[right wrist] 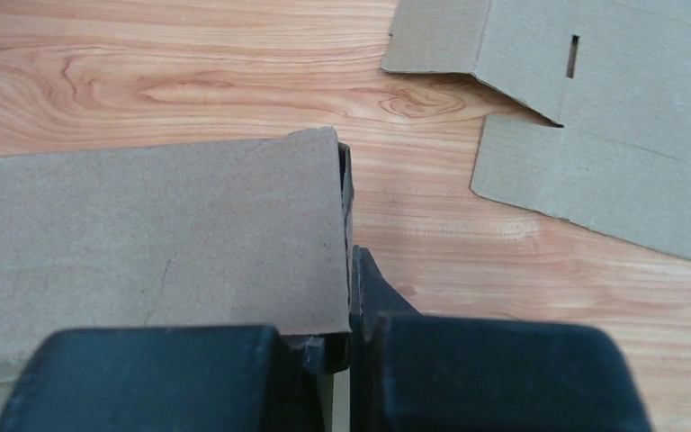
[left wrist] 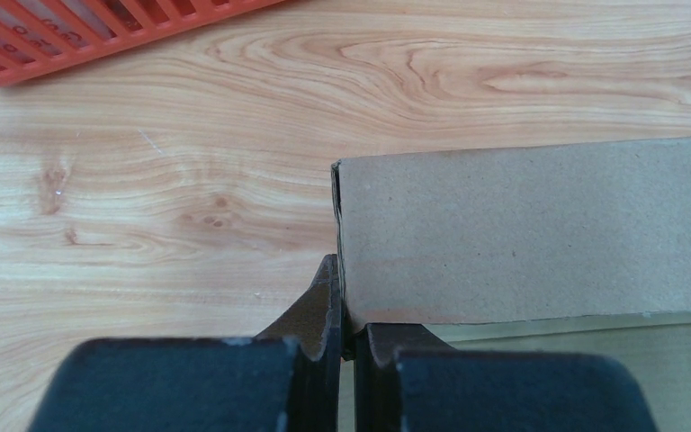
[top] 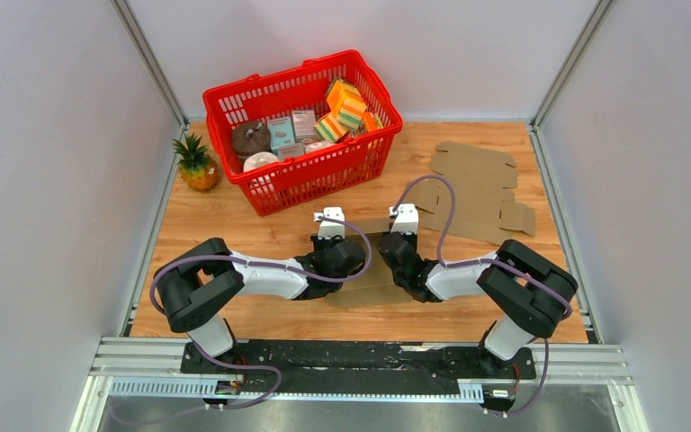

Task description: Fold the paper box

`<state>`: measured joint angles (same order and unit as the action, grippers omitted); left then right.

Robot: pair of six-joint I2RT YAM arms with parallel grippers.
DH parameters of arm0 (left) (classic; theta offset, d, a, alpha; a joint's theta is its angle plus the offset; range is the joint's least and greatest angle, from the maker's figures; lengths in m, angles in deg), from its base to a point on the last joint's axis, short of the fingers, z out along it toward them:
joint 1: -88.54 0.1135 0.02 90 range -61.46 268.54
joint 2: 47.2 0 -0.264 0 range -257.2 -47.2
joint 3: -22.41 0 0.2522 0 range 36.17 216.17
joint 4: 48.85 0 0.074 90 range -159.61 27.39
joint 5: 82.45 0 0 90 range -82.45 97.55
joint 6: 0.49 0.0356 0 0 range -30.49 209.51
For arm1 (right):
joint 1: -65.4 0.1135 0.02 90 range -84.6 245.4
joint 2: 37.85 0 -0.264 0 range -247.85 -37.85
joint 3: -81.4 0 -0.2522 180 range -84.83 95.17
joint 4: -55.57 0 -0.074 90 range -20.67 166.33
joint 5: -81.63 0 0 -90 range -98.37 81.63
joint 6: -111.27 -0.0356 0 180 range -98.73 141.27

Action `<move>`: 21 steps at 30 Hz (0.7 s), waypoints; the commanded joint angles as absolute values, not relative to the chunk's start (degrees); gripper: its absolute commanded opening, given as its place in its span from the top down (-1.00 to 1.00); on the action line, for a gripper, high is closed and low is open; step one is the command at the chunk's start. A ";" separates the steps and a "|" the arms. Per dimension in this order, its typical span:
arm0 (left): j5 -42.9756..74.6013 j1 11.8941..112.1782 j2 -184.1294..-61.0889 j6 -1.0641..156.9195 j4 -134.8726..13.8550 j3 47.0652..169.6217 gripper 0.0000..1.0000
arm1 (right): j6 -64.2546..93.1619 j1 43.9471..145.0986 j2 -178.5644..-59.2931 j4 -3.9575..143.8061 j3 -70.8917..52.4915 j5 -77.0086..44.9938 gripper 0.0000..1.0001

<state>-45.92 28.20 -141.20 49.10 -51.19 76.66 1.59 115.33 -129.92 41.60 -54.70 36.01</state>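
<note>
Box (left wrist: 531, 234) on table (left wrist: 144, 180) | left gripper (left wrist: 345, 310) clamped on its left wall edge | right gripper (right wrist: 351, 288) clamped on right wall edge | flat cardboard (right wrist: 630, 135) lies nearby

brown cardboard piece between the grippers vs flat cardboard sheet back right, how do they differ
The held brown cardboard piece is pinched by the left gripper and right gripper, one panel raised; the flat cardboard sheet lies untouched, spread open, slot showing. Both plain brown cardboard.

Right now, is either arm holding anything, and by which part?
Both hold the paper box: left jaws pinch its panel's left end, right jaws its right end.
</note>
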 commanded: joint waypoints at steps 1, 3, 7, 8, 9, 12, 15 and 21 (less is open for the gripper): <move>-44.39 27.63 -140.45 48.02 -50.83 77.04 1.00 | -4.12 116.46 -132.24 45.15 -51.35 47.71 1.00; -44.65 27.63 -140.28 48.02 -51.01 76.96 1.00 | -5.97 116.37 -130.50 47.26 -51.35 48.32 0.87; -45.01 27.63 -140.28 47.58 -51.45 76.87 1.00 | -10.62 116.28 -121.12 61.52 -52.58 43.41 -0.15; -45.01 27.71 -140.28 47.67 -51.45 76.95 1.00 | -12.46 116.11 -118.64 65.42 -52.49 42.36 -0.29; -44.92 27.63 -140.37 47.67 -51.62 77.04 1.00 | -14.92 115.93 -116.53 69.03 -52.32 39.56 -0.36; -45.01 27.63 -140.81 47.41 -52.33 77.57 1.00 | -14.77 115.41 -108.09 79.94 -52.76 32.63 -0.60; -44.75 27.63 -140.98 47.49 -52.51 77.75 0.95 | -13.37 112.96 -99.40 88.99 -52.49 23.76 -0.72; -40.02 27.63 -137.39 48.28 -51.90 75.91 0.24 | -12.74 102.61 -92.42 90.06 -46.54 -3.99 -0.87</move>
